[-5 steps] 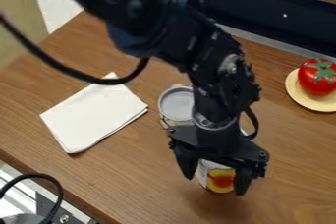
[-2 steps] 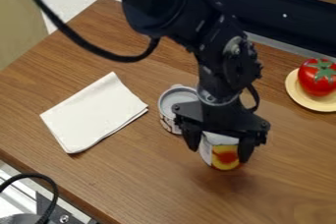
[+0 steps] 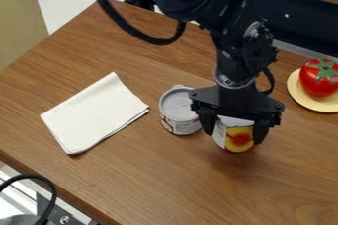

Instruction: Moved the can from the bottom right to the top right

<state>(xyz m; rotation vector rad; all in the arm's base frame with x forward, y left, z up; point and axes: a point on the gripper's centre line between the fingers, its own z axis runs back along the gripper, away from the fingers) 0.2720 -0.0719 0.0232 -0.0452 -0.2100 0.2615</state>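
My end effector [image 3: 235,131] is clamped on the can [image 3: 239,138], one finger at each side, so it sits between my fingertips, over the worktop [image 3: 145,179]. I judge it stiff and hard to crush, fairly heavy if full, with a smooth wall that could slip or turn. I'd hold it by opposite sides at mid-height, squeezing evenly and keeping it upright. It's a short, round can with a pale top and a white label bearing a yellow patch, red at its middle.
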